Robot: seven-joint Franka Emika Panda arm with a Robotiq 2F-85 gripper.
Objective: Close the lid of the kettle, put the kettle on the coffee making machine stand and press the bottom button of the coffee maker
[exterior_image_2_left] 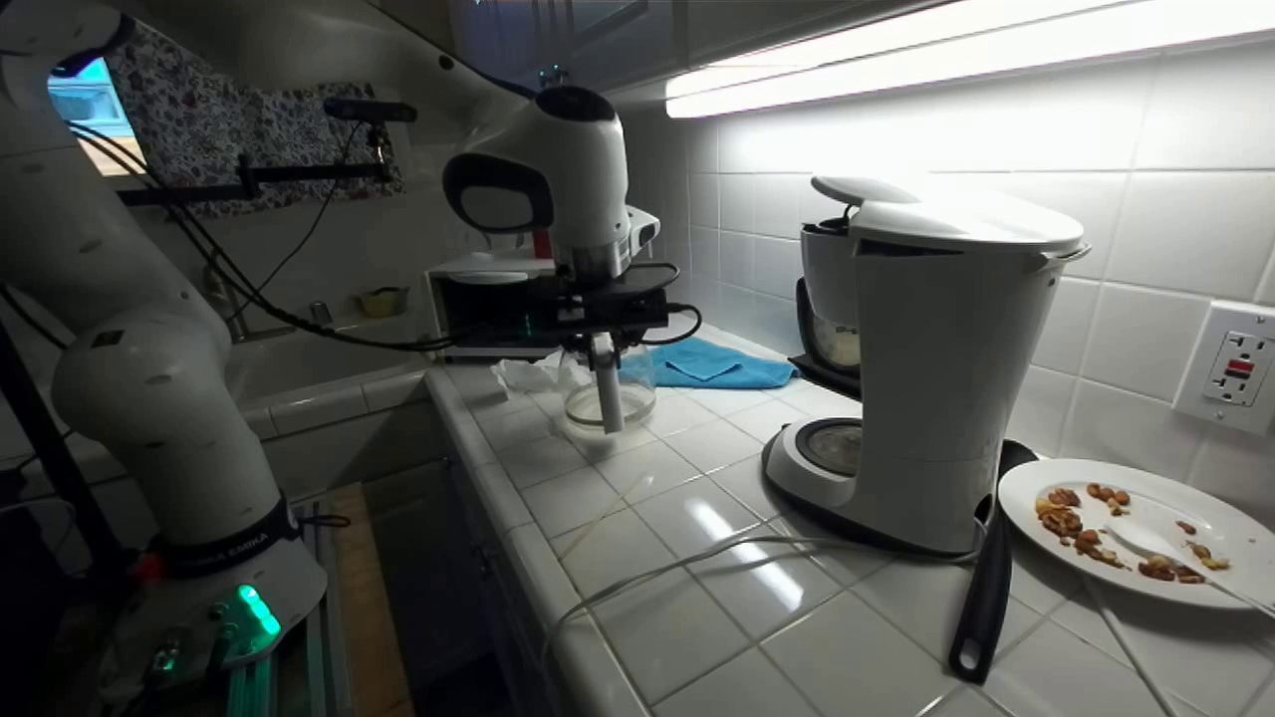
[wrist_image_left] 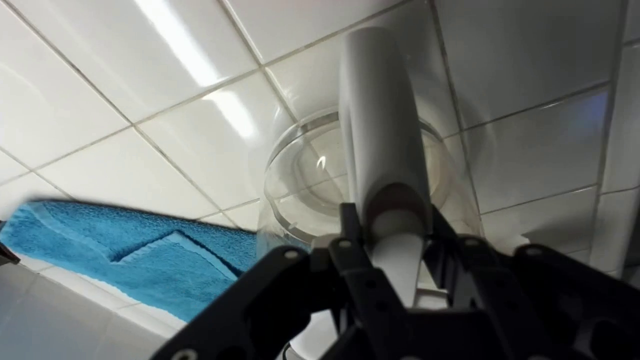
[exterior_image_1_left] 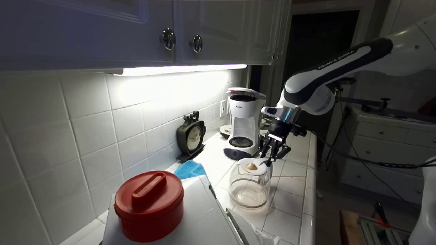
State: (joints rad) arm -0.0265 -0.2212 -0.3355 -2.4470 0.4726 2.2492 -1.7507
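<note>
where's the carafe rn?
In an exterior view, the carafe is just right of centre, in front of the coffee maker and right of the red tub. In the wrist view, the gripper holds its handle.

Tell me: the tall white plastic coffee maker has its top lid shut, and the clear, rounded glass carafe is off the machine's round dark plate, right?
Not quite: the coffee maker has its top lid raised, as both exterior views show. The carafe is indeed off the dark plate.
</note>
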